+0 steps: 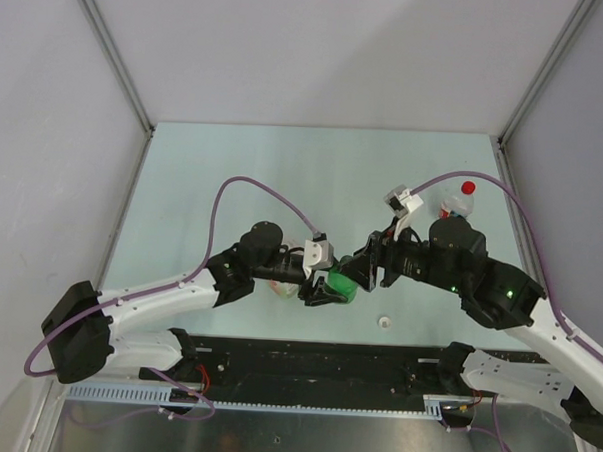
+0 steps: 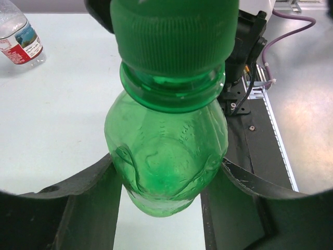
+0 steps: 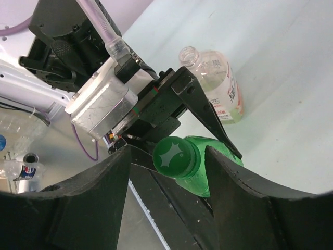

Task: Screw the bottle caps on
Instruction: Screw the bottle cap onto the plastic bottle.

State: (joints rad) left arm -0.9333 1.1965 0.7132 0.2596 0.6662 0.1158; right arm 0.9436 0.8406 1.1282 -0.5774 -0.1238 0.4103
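My left gripper (image 2: 164,192) is shut on the body of a green bottle (image 2: 166,156) and holds it roughly upright above the table. The green cap (image 2: 174,31) sits on the bottle's neck. My right gripper (image 3: 169,153) is open, with its fingers on either side of the green cap (image 3: 174,156) and a small gap on each side. From above, the two grippers meet at the green bottle (image 1: 341,285). The red cap (image 1: 467,188) sits on a small clear bottle at the right. The white cap (image 1: 384,321) lies loose on the table.
An uncapped, orange-labelled clear bottle (image 3: 216,83) stands upright beyond the left gripper. The small red-labelled bottle (image 2: 21,39) stands on the table. The table's black front rail (image 1: 316,362) runs just in front of the white cap. Grey walls close in the far side.
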